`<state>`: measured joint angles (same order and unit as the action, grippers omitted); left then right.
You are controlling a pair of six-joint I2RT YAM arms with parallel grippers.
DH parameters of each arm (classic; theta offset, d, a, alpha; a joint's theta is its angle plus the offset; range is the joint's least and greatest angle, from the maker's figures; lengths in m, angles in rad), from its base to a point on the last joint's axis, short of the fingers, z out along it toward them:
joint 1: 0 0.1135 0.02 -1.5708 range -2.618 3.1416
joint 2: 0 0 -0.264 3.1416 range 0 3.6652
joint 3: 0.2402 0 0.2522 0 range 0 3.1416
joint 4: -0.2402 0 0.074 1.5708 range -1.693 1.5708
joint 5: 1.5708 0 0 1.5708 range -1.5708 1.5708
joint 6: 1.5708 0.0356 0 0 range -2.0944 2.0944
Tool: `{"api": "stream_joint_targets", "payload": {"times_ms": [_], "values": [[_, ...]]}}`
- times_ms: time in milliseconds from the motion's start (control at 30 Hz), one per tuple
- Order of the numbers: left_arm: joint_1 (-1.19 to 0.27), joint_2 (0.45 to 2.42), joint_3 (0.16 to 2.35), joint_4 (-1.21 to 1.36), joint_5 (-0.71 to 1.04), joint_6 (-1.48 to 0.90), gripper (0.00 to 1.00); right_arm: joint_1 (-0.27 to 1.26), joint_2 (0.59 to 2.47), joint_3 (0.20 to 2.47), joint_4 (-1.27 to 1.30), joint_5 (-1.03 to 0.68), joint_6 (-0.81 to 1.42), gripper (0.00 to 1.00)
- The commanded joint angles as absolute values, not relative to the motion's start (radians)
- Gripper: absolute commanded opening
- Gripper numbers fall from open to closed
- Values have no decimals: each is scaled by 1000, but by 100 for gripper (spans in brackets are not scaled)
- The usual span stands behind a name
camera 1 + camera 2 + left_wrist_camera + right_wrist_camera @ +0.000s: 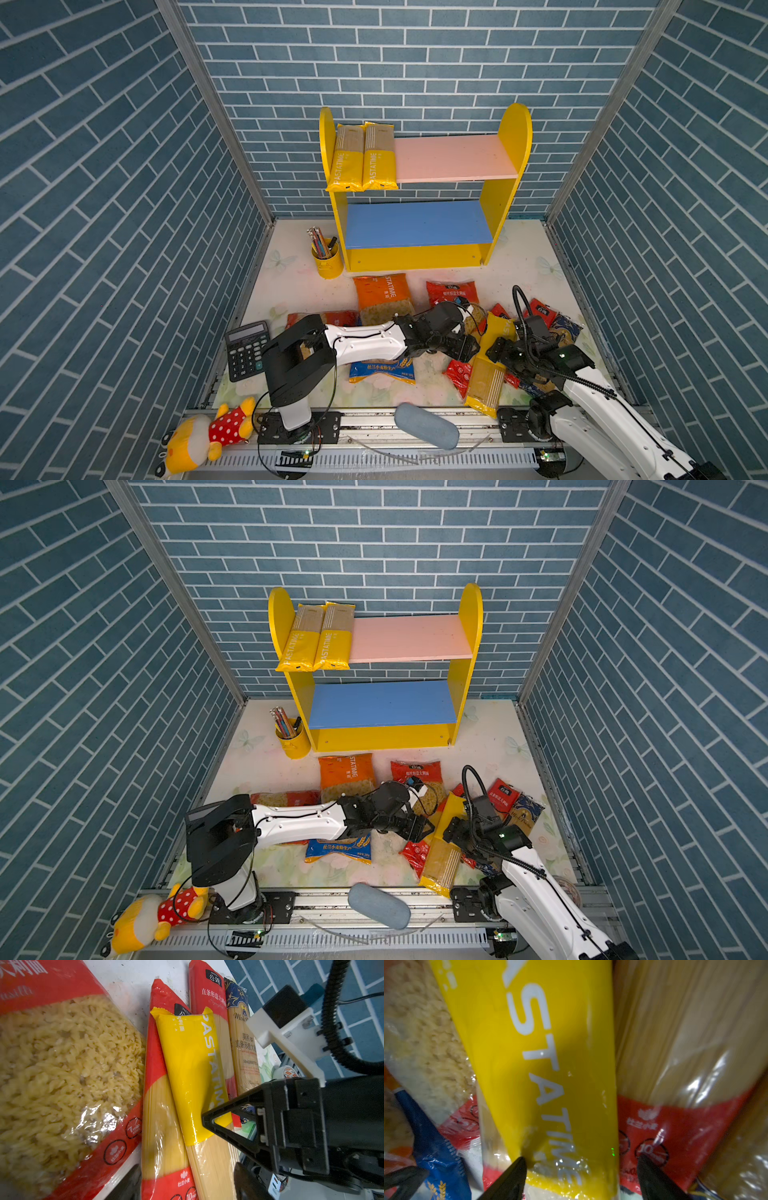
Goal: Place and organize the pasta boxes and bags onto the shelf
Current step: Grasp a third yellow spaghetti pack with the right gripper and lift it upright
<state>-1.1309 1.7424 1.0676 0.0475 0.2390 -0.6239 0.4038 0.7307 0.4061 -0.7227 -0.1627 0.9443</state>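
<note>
Blue brick-patterned wall panels point(415, 62) enclose three sides, joined by aluminium corner posts point(216, 112). Pale floral-printed surface point(291, 286), evenly lit.

place: robot lab booth | cues: brick-print panels point(104, 208), aluminium frame point(219, 112)

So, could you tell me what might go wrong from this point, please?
1. The right tool straddles the yellow PASTATIME pack with open jaws; it lies on a red spaghetti pack, so closing may pinch both.
2. The left tool sits close by; the arms could collide.
3. Two shelved yellow packs overhang the front of the pink board; a third might nudge them off.
</note>
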Motion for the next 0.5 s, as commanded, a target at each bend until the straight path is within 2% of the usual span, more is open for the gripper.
{"api": "stream_joint_targets", "payload": {"times_ms": [0, 233, 467], "values": [[-1127, 1741, 1073, 76, 250, -647, 70, 406, 758, 355, -518, -341, 979, 78], [-1078, 1664, 973, 110, 209, -680, 70, 417, 748, 408, -284, -500, 1001, 76], [-1064, 1600, 903, 131, 170, -706, 70, 419, 859, 367, -265, -505, 920, 60]]}}
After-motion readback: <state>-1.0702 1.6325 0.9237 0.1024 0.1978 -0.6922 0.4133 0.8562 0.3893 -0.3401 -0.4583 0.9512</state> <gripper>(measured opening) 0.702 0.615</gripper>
